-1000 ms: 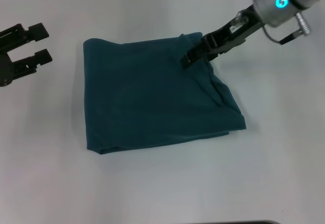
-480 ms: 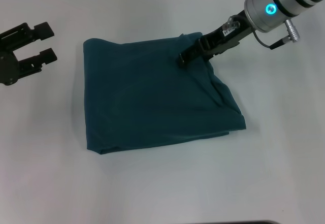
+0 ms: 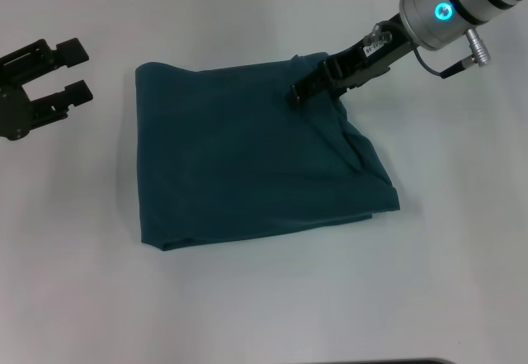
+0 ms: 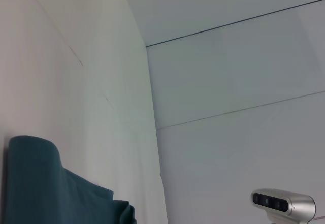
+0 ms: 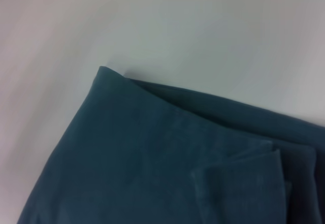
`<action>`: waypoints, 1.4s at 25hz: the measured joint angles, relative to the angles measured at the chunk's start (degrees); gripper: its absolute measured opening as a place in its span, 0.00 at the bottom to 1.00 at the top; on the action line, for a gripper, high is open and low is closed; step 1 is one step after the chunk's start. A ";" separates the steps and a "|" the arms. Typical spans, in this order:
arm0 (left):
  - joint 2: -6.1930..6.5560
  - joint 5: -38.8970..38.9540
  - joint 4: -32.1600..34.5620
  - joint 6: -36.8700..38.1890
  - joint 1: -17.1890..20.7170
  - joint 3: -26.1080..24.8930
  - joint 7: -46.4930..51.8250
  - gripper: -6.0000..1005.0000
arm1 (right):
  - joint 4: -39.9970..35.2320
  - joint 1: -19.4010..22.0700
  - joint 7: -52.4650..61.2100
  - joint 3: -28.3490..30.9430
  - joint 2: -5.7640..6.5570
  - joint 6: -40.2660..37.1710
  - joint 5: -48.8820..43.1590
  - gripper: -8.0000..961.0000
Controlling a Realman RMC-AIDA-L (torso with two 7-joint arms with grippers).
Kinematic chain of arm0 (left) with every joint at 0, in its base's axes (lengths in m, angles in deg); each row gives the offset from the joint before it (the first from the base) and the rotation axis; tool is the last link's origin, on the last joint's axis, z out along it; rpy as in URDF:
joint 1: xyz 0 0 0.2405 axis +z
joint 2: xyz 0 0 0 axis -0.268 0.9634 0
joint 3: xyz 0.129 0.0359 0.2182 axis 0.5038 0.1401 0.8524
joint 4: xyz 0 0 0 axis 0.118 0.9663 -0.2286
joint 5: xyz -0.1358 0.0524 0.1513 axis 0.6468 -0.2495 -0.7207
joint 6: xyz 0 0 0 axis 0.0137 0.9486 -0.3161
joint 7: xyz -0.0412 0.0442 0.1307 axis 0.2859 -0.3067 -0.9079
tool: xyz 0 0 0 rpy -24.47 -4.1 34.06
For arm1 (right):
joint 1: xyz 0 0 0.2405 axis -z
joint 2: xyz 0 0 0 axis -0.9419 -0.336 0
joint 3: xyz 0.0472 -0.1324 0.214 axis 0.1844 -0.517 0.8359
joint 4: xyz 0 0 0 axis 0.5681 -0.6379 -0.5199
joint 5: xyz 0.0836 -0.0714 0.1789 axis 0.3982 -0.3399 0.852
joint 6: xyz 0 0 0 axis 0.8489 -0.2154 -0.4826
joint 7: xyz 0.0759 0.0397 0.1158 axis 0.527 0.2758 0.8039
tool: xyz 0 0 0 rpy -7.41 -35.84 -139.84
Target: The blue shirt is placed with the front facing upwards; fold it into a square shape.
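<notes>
The blue shirt, a large dark teal-blue soft-fabric T-shirt, lay folded into a thick, roughly four-sided packet near the middle of the plain white table. No sleeves, collar or lettering showed in the head view, so the main folds looked done. The packet was not a clean square, though: its edge towards three o'clock ran slanted and lumpy, with a crease and a bulge near the four o'clock corner, and the right wrist view showed a small loose flap lying on top of the upper layer. What remained, by my judgement, was tidying that side.

The right gripper, a black two-fingered tool on a silver wrist with a glowing cyan ring, reached in from two o'clock, and its tip was at the shirt's one o'clock corner. Whether or not its fingers were pinching cloth could not be told.

The left gripper, a black two-fingered tool, was parked at ten o'clock, well apart from the shirt, its fingers spread with bare table showing in the gap and nothing held.
</notes>
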 joint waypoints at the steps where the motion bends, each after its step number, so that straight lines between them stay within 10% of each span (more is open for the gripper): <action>1: 0.00 0.00 0.00 0.00 0.01 0.00 0.00 0.80 | 0.05 -0.07 0.00 -0.01 -0.02 -0.02 0.00 0.94; 21: -0.26 -0.11 0.13 -0.29 -0.13 0.00 0.00 0.80 | 3.00 -0.65 0.17 -0.66 -0.31 4.22 0.27 0.94; 30: -0.29 0.03 0.16 -0.25 0.35 -0.07 0.00 0.80 | -5.53 1.27 -0.09 0.92 1.57 -9.39 9.16 0.94; 35: -0.45 0.05 0.16 -0.36 0.27 -0.01 -0.16 0.80 | -1.54 -0.02 -1.06 -2.31 0.44 -8.44 9.94 0.94</action>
